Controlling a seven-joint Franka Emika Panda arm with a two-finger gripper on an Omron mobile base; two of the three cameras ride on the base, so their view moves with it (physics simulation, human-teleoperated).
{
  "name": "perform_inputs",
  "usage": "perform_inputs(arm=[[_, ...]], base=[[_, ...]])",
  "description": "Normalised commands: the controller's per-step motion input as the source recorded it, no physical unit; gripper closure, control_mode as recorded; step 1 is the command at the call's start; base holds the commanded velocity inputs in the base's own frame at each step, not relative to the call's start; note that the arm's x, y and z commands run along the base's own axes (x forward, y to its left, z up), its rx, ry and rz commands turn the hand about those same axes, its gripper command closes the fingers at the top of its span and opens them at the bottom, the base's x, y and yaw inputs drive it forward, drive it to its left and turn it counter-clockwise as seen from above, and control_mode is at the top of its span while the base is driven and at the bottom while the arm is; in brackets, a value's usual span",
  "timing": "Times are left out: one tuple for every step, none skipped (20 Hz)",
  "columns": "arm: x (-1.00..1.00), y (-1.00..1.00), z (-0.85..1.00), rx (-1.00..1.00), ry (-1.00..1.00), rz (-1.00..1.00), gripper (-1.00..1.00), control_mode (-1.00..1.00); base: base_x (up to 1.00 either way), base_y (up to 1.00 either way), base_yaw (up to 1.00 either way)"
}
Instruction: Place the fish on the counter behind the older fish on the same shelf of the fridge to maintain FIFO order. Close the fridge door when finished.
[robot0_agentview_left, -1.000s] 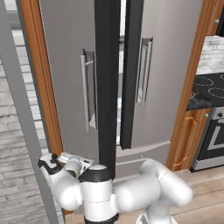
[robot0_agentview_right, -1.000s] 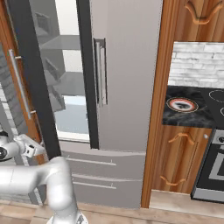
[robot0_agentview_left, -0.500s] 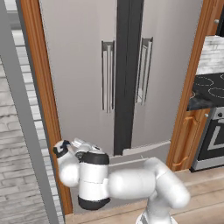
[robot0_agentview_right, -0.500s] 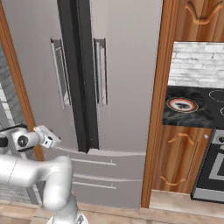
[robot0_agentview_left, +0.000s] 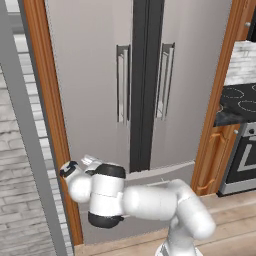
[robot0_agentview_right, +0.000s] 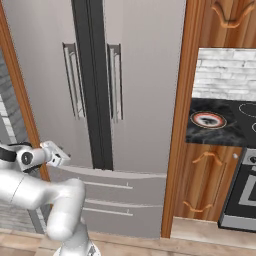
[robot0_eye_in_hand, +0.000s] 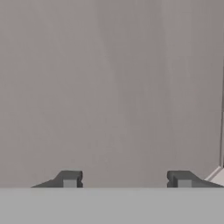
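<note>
The simulated kitchen is showing pale brick wall at the far left, orange-brown wooden framing, and pale wooden floor below; going rightward, the tall grey steel French-door fridge (robot0_agentview_left: 150, 95) is standing with both doors looking flush, its two vertical bar handles (robot0_agentview_left: 145, 82) meeting beside the dark centre seam, and its drawers (robot0_agentview_right: 107, 192) sitting shut beneath; further right the black marble-look desk (robot0_agentview_right: 217, 131) with pale grey veins is lying over orange-brown cabinets, beside the black stovetop (robot0_agentview_left: 240, 100) with white rings.

The white arm's pincer (robot0_eye_in_hand: 123, 180) is hanging low at the fridge's lower left corner, close to the grey door face; its two dark fingertips (robot0_eye_in_hand: 70, 178) are standing apart with nothing between them, moderately spread rather than wide.

The fish and the older fish are not visible, and with the doors closed the shelf is hidden, so whether the fish is lying behind the older one cannot be told.

The step in hand is judged to be finishing the door closing; doing it well is likely meaning keeping the pincer clear of the handles and seam, checking that the left door is seating fully, and drawing the arm away without catching the wooden frame.

No brand, label or writing is readable anywhere.
</note>
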Motion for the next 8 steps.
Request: perform_inputs(arm=[[0.28,-0.33,0.13,0.0,-0.05,-0.04,-1.0,-1.0],[0.19,-0.34,0.14,0.0,-0.08,-0.04,-1.0,-1.0],[0.16,-0.34,0.1,0.0,-0.08,-0.03,-1.0,-1.0],[0.09,-0.37,0.1,0.0,-0.08,-0.03,-1.0,-1.0],[0.04,-0.39,0.09,0.0,-0.09,-0.03,-1.0,-1.0],[0.0,-0.41,0.09,0.0,-0.07,-0.03,-1.0,-1.0],[0.0,-0.42,0.07,0.0,-0.07,-0.03,-1.0,-1.0],[0.0,-0.42,0.06,0.0,-0.07,-0.03,-1.0,-1.0]], base=[[0.0,0.0,0.0],[0.0,0.0,0.0],[0.0,0.0,0.0],[0.0,0.0,0.0],[0.0,0.0,0.0],[0.0,0.0,0.0],[0.0,0.0,0.0],[0.0,0.0,0.0]])
